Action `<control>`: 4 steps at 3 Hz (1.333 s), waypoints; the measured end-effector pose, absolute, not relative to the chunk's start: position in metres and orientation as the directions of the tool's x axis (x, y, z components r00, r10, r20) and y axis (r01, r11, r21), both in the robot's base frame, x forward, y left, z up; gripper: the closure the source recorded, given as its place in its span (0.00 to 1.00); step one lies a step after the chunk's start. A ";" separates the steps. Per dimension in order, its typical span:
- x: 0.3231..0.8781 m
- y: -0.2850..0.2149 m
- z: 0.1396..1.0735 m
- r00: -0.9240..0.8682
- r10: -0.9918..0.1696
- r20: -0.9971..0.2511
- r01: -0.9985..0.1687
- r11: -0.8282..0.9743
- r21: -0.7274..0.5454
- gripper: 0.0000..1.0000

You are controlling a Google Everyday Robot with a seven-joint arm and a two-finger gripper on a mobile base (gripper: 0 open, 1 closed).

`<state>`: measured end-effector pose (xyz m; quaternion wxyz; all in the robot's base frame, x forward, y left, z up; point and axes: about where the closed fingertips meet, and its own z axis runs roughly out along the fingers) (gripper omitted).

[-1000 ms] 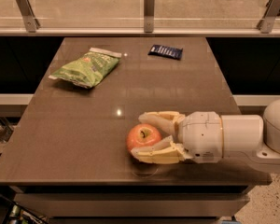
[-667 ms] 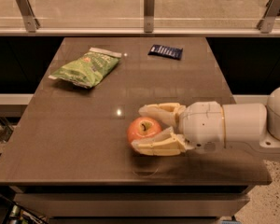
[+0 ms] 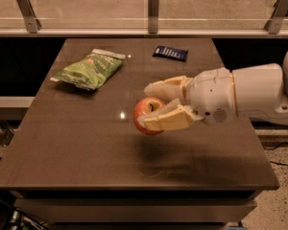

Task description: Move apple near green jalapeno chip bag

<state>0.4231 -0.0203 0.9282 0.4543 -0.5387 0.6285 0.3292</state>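
Matt plastic gripper (image 3: pixel 143 107) over glossy table (image 3: pixel 77 143), around smooth apple (image 3: pixel 146 112).

We count one apple (image 3: pixel 144 113), clasped above the table by one gripper (image 3: pixel 145 108), which hangs over the near middle of the tabletop. That gripper has two fingers (image 3: pixel 165 87), one on the far side of the apple and one on the near side. It ends one white arm (image 3: pixel 257 92) reaching in from the right. We count one green jalapeno chip bag (image 3: pixel 89 70) on the far left, one dark blue packet (image 3: pixel 170 53) at the far middle, and one brown table (image 3: pixel 77 152). Along the far rail we count three metal posts (image 3: pixel 153 11)
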 end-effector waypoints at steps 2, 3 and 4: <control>0.461 -0.016 0.952 -0.024 -0.433 -0.901 -0.978 0.196 -0.069 1.00; 0.460 -0.013 0.954 -0.019 -0.434 -0.901 -0.979 0.192 -0.072 0.84; 0.459 -0.011 0.955 -0.015 -0.435 -0.900 -0.980 0.187 -0.074 0.63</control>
